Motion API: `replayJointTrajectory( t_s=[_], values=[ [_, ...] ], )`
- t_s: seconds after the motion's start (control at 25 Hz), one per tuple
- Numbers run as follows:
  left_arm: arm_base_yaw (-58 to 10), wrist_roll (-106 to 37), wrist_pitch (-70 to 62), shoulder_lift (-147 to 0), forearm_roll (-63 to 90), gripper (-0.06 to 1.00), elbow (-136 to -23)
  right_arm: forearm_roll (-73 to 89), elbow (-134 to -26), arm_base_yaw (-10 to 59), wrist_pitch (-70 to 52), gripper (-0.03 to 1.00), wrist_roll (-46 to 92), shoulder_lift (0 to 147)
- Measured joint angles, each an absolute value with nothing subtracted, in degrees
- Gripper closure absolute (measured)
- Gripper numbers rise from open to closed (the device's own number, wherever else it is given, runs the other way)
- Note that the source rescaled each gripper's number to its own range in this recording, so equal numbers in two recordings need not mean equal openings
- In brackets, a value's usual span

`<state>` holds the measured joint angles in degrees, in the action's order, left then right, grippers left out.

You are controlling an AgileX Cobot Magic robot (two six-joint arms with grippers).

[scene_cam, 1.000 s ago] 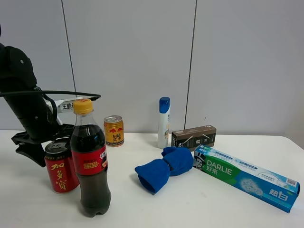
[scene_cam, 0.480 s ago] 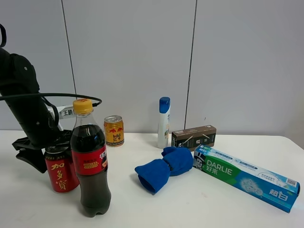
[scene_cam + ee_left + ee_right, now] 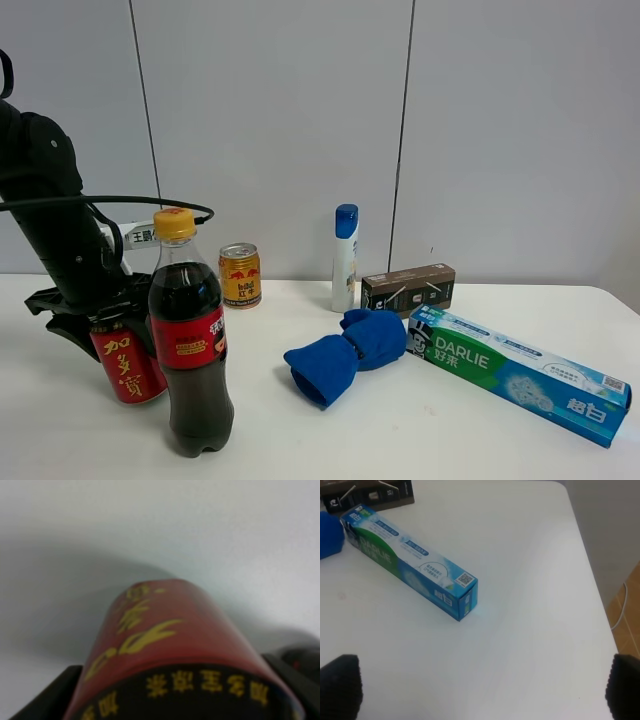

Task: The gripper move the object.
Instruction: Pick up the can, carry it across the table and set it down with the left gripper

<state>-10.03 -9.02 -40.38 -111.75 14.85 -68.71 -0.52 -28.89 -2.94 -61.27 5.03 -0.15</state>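
Observation:
The red can (image 3: 122, 365) with yellow characters stands at the table's left, just left of and partly behind the cola bottle (image 3: 190, 340), and leans slightly. My left gripper (image 3: 95, 318), a black claw with cables and a white tag, grips the can's upper part and hides its silver top. In the left wrist view the can (image 3: 165, 640) fills the space between the two black fingers (image 3: 42, 697). My right gripper (image 3: 482, 690) is open and empty over bare table; it does not show in the exterior high view.
A gold can (image 3: 240, 275) stands behind the bottle. A blue cloth (image 3: 345, 355), a white bottle with a blue cap (image 3: 345, 258), a dark box (image 3: 408, 288) and a toothpaste box (image 3: 515, 372) lie mid to right. The table's right edge (image 3: 592, 610) is near the toothpaste box (image 3: 410, 560).
My left gripper has come down and closed around the red can's top, which showed before. The can now leans slightly. Nothing else has moved.

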Motion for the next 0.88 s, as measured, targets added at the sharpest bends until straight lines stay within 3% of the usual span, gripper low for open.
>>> replayJointTrajectory(
  t_s=[0.44,0.88],
  values=[
    [-10.0,-9.5,-40.8,-110.9,12.0,0.93,-68.8,-0.5,-28.9,-2.9,-61.3,-0.03,5.0,-0.1],
    [-10.0,-9.7,-44.6,-100.5,7.2,0.93,-68.8,-0.5,-28.9,-2.9,-61.3,-0.03,5.0,-0.1]
  ],
)
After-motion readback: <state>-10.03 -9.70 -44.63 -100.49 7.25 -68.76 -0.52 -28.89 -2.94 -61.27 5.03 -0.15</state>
